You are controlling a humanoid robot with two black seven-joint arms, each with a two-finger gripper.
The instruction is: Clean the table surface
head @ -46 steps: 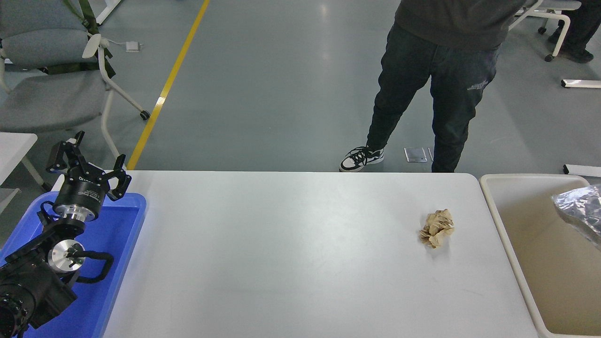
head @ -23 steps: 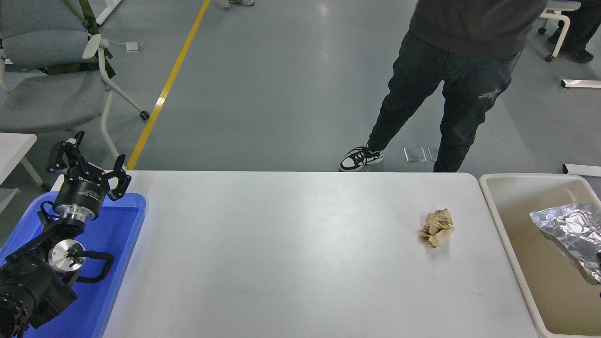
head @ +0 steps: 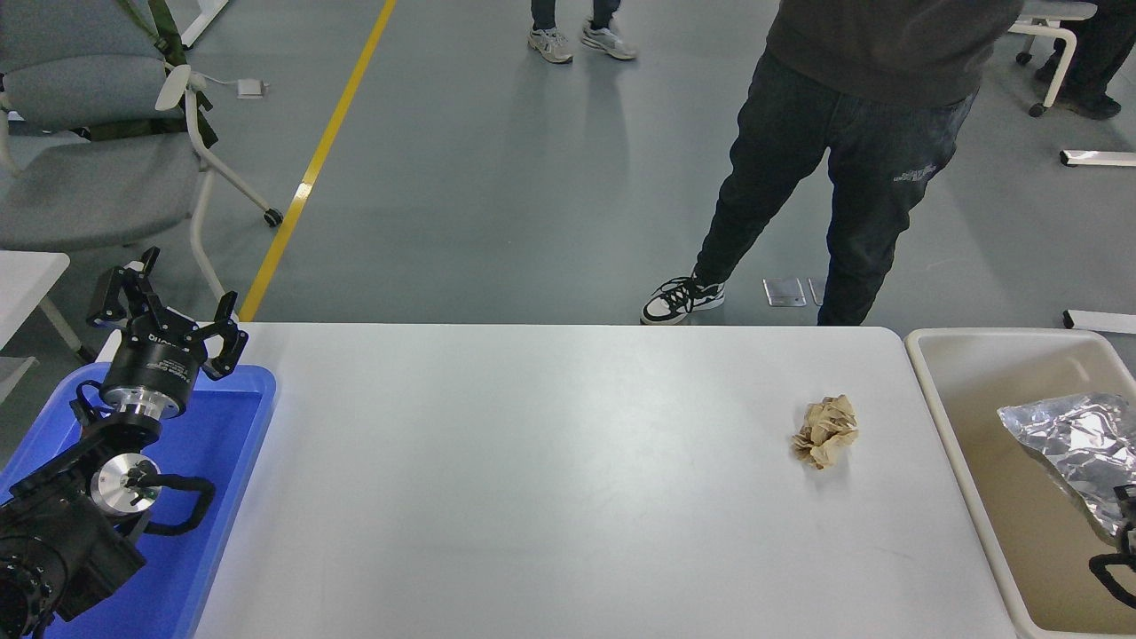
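Observation:
The white table surface point(head: 532, 479) fills the middle of the head view. A crumpled ball of brown paper point(head: 826, 431) lies on it towards the right. My left gripper point(head: 170, 300) is open and empty, parked over the far end of the blue tray point(head: 232, 444) at the lower left. Only a small black part of my right gripper point(head: 1118, 543) shows at the right edge, over the beige bin point(head: 954, 426). It is next to a crumpled sheet of silver foil point(head: 1069, 439) in the bin. I cannot tell whether it holds the foil.
A person in dark trousers point(head: 834, 186) stands at the far side of the table. Another person's feet point(head: 577, 40) show at the top. A grey office chair point(head: 98, 151) stands at the far left, beside a yellow floor line point(head: 311, 169).
The silver foil has come in from the right edge and moved down and left into the bin. Part of my right gripper now shows below it. A second person's feet appeared at the top.

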